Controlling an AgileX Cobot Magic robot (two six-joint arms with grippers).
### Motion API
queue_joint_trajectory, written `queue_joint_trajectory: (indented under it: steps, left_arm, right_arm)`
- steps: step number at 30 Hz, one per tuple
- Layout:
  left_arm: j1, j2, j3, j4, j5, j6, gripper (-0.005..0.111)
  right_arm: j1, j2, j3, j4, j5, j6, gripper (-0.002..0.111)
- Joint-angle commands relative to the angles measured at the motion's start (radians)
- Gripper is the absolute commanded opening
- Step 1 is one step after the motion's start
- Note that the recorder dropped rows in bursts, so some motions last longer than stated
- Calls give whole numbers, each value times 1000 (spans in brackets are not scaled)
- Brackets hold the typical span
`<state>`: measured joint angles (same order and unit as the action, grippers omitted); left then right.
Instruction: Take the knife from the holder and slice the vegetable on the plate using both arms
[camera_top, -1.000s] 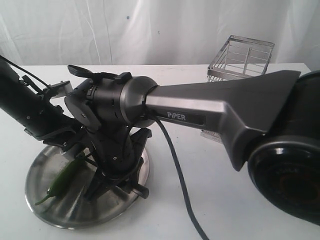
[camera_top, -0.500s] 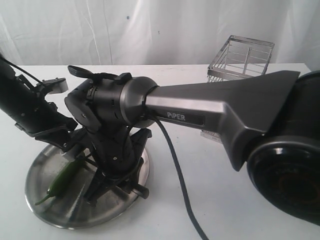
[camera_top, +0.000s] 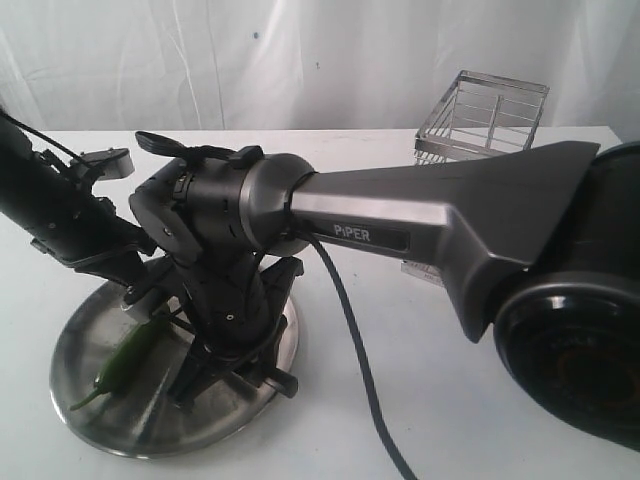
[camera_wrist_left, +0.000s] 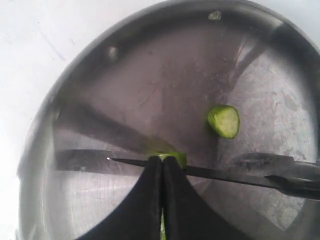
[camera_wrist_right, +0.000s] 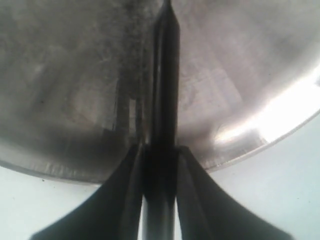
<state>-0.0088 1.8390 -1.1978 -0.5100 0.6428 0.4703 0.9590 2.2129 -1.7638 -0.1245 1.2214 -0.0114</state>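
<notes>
- Exterior view: my right arm (camera_top: 430, 205), with the grey link marked PIPER, reaches in from the right. It fills the middle and hides much of the steel plate (camera_top: 90, 400).
- Its black cable (camera_top: 355, 340) trails over the white table (camera_top: 430, 400).
- The wire basket (camera_top: 485, 115) stands at the back right, well apart from the plate and partly behind that arm.
- The green chili pepper (camera_top: 128, 358) lies on the plate's left half, its stem toward the near rim.
- My left arm (camera_top: 55, 205) slants down from the left toward the chili's far end.
- My right gripper (camera_top: 235, 372) points down over the plate. From here I cannot make out the knife.
- Left wrist view: the plate's dull floor fills the picture. A cut piece of chili (camera_wrist_left: 223, 121) lies loose on it, cut face up, apart from the rest.
- My left gripper (camera_wrist_left: 162, 159) has its fingers pressed flat together, with nothing between them. Its tips sit over the chili's cut end, and green shows just past them. I cannot tell whether they bear down on it.
- The knife (camera_wrist_left: 225, 176) has its dark blade lying across the plate, right at those tips.
- Right wrist view: plate below, with a strip of table at the edge.
- My right gripper pinches the knife's black handle between its fingers (camera_wrist_right: 131, 170). The blade runs straight out from them over the plate.
</notes>
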Motion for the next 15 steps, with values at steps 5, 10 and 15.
queue_joint_trajectory:
  steps: [5,10,15]
  left_arm:
    - [-3,123,0,-35,-16,-3,0]
    - [-3,162,0,-47,-5,-3,0]
    - [-3,56,-2,-49,-14,-1,0]
  right_arm:
    - [0,-1,-8,-1,0,-12,1]
    - [0,-1,-8,-1,0,-12,1]
    - [0,-1,-8,-1,0,-8,1]
